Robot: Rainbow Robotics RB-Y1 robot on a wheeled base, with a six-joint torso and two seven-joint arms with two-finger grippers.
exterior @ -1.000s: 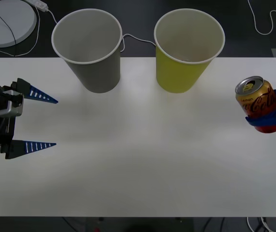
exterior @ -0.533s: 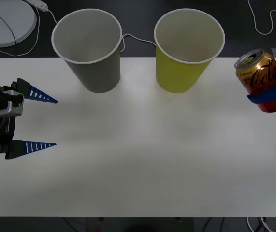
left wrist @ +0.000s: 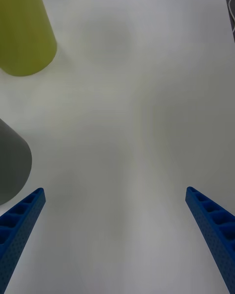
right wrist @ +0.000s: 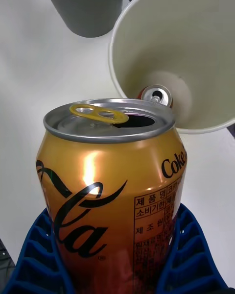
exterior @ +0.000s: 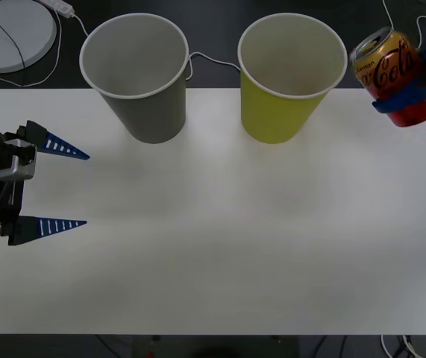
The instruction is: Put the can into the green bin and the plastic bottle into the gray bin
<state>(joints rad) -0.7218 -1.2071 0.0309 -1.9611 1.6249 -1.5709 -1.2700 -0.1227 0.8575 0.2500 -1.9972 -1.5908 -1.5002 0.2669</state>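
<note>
My right gripper (exterior: 408,95) is shut on the can (exterior: 390,66), a gold and red drink can with an open silver top. It holds the can tilted in the air at the far right, just right of the green bin (exterior: 280,112) and about level with its rim. In the right wrist view the can (right wrist: 107,176) sits between the blue fingers (right wrist: 39,259), with the green bin's white inside (right wrist: 196,34) beyond it. The gray bin (exterior: 149,104) stands left of the green one. The plastic bottle is out of view. My left gripper (exterior: 84,189) rests open at the left table edge.
Another small can (right wrist: 156,95) lies at the bottom of the green bin. A white round disc (exterior: 11,33) and cables (exterior: 213,60) lie on the dark floor behind the white table (exterior: 235,246). The left wrist view has both bins (left wrist: 22,29) (left wrist: 12,166) beside bare tabletop.
My right gripper has lifted the can from near the table's right edge, up and back toward the green bin's rim. The left arm has not moved.
</note>
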